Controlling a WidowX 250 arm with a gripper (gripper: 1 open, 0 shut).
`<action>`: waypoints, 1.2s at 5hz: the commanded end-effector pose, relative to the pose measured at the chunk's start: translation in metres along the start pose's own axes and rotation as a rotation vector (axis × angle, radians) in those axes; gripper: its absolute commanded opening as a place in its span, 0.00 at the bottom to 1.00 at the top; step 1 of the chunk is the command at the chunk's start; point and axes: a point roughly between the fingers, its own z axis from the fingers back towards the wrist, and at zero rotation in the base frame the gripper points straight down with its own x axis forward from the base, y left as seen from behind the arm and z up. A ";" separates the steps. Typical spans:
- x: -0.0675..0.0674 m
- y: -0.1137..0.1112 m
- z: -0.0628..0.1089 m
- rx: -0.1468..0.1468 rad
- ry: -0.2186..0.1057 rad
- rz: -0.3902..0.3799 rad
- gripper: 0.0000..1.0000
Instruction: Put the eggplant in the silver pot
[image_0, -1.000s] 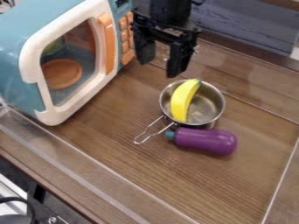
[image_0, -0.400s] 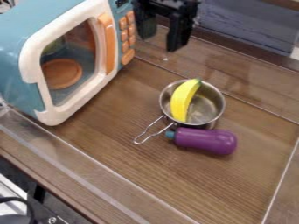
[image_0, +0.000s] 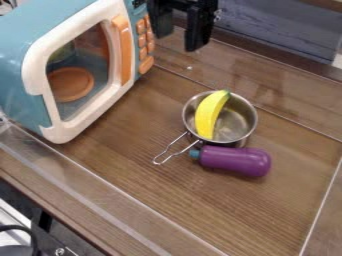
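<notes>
Lifted and drawn back toward the desk's far edge since a second ago, the gripper (image_0: 183, 25) now hangs near the top of the view, fingers spread apart and holding nothing, beside the upper right corner of the toy microwave (image_0: 74, 65). Everything else lies where it did. Well below it, toward the middle of the desk (image_0: 120, 180), the silver pot (image_0: 222, 118) stands upright with a yellow banana-shaped toy (image_0: 210, 113) leaning inside it, one end poking over the rim. The eggplant (image_0: 234, 161) is not in the pot: it lies on its side on the wood just in front of the pot, on the side nearer the desk's front edge, its teal-blue cap beside the pot's wire handle. By the look of it, the task is not yet begun in any visible way; the whole job remains, from reaching the eggplant to dropping it into a pot already partly filled.
</notes>
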 end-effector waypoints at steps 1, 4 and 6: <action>0.011 0.007 0.007 0.015 -0.050 -0.045 1.00; 0.005 -0.005 -0.011 0.008 -0.060 -0.050 1.00; 0.008 -0.010 -0.012 0.007 -0.061 -0.109 1.00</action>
